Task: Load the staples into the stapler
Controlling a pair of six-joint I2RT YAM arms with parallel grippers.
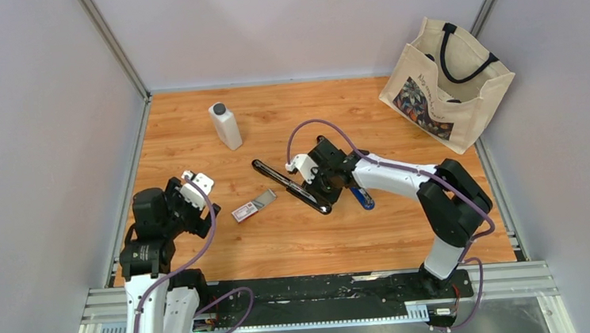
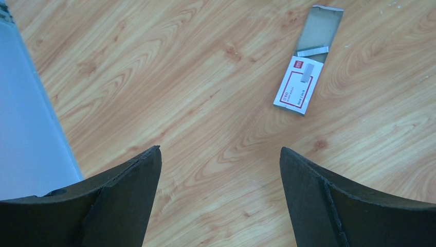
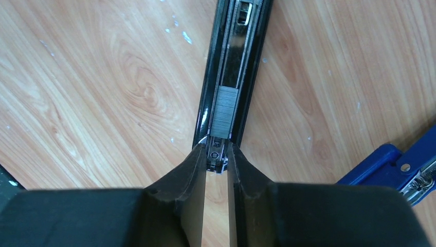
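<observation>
The black stapler [image 1: 289, 184] lies opened flat and slanting mid-table. My right gripper [image 1: 322, 196] is shut on its near end; in the right wrist view the fingertips [image 3: 198, 157] pinch the metal end of the stapler [image 3: 234, 62], and a strip of staples [image 3: 223, 114] lies in its channel. The white-and-red staples box [image 1: 246, 210] lies left of the stapler with its grey tray [image 1: 264, 198] slid out. In the left wrist view the staples box [image 2: 298, 85] shows a short strip in the tray [image 2: 321, 25]. My left gripper [image 1: 198, 182] is open and empty, its fingers [image 2: 128, 195] apart above bare wood.
A white bottle [image 1: 226, 126] stands behind the stapler. A canvas tote bag [image 1: 444, 83] stands at the back right. A blue tool [image 1: 363, 198] lies just right of my right gripper and also shows in the right wrist view [image 3: 391, 167]. Grey walls enclose the table.
</observation>
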